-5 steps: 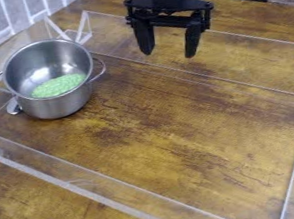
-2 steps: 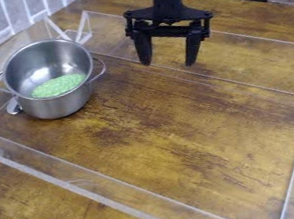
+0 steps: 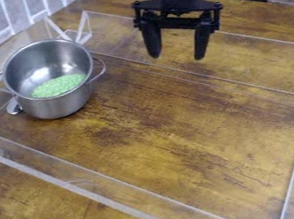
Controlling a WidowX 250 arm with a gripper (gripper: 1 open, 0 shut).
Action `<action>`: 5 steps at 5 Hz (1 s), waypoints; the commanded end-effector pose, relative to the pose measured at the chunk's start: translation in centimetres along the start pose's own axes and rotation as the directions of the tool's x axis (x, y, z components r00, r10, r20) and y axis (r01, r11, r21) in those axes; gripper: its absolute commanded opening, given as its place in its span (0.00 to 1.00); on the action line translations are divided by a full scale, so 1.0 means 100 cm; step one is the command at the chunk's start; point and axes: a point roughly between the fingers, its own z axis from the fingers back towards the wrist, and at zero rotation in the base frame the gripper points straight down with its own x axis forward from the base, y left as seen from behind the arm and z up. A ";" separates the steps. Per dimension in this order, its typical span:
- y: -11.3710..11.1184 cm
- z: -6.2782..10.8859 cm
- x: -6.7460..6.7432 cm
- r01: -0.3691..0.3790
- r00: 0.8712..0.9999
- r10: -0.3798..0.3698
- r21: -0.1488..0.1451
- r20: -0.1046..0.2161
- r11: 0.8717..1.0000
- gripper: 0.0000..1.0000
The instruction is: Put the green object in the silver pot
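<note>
Pointing straight down above the wooden table (image 3: 181, 138), pincer (image 3: 180, 49) released and empty, well apart from the silver pot (image 3: 50, 78).

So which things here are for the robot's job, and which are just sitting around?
For the job:
- green object, lying inside the pot
- silver pot
- hand, open and empty

Just there:
- wooden table
- clear plastic walls around the table

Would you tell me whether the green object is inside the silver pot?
Inside: the green object lies on the silver pot's floor.
</note>
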 end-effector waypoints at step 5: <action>0.008 0.036 -0.006 -0.070 0.994 0.071 -0.014 0.081 0.997 1.00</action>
